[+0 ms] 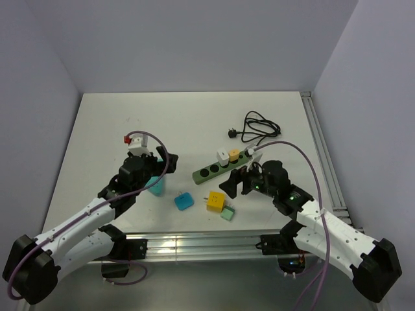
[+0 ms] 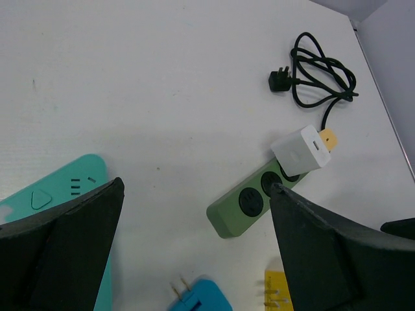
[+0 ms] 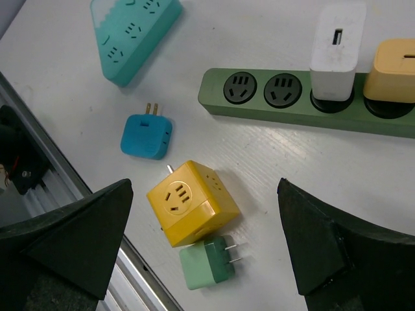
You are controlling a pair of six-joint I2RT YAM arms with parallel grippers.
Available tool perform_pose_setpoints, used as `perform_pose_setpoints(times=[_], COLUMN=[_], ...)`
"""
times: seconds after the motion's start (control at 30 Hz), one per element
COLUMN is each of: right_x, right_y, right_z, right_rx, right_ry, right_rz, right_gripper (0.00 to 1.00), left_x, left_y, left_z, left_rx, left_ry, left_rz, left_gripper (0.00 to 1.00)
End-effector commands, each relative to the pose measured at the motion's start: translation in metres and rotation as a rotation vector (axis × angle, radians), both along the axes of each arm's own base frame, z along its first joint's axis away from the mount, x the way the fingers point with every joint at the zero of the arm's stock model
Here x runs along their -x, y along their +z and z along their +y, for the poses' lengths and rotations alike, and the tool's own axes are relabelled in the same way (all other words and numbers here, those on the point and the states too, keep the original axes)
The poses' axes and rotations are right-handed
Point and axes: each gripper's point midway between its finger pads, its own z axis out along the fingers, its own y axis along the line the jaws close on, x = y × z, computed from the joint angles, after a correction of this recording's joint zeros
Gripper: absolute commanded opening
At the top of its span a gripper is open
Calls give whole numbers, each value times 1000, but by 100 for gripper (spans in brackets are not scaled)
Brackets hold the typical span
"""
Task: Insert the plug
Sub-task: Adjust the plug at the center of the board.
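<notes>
Left gripper (image 2: 196,185) fingers (image 2: 65,246) fill the bottom of the left wrist view. Spread wide, nothing between them, blue plug and the green strip's end showing in the gap. Right gripper (image 3: 206,184) likewise wide and empty, over the loose plugs.

Plug candidates all lie loose near the front edge:
- blue plug (image 3: 146,137)
- yellow cube adapter (image 3: 192,202)
- pale green plug (image 3: 206,264), touching the cube

Can't tell which one is meant.

Green power strip (image 3: 305,115) sits just beyond them, diagonal in the top view. Two sockets are free at one end. White adapter (image 3: 336,40) and orange-yellow adapter (image 3: 393,70) are seated in the next two.

Hidden or cut off:
- Teal socket block (image 2: 58,191) is cut by a left finger, and from above lies partly under the left gripper.
- The strip's far end runs out of the right wrist view.
- Black cable (image 2: 324,65) is coiled behind the strip; its own plug (image 2: 277,81) lies loose on the table. Where the cable joins the strip is hidden behind the adapters.
- White block with a red tip (image 1: 136,142) on the left arm: can't tell what it is.

Surface: white matte table, a few faint scuffs. Aluminium rails (image 1: 194,245) run along the near edge and also the right edge. Plain pale grey walls (image 1: 194,39) on three sides.

Markings: a raised triangle beside the slot groups on the teal block, and a small port slot on the white adapter. Nothing else is sharp enough to read.
</notes>
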Motion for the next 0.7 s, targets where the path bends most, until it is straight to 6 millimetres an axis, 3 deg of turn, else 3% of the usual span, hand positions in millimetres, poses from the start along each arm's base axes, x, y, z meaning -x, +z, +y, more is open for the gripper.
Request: perform_pose_setpoints(times=[0.0,0.33,0.53,0.67], right_x=[-5,15,26,32], right_y=[6,-13,-15,-27], right_z=[4,4,7,12], right_rx=[12,-2,-37,12], right_ry=[-14,-54,-36,-21], right_rz=[-59,32,30,76], right_gripper=[100,100,100,94], left_x=[0,7,7,8], left_y=[22,9,14,20], left_z=[2,-2,1,2], left_rx=[72,95,92,98], left_ry=[26,7,14,20], left_rz=[-28,24,9,-1], left_gripper=[99,99,99,100])
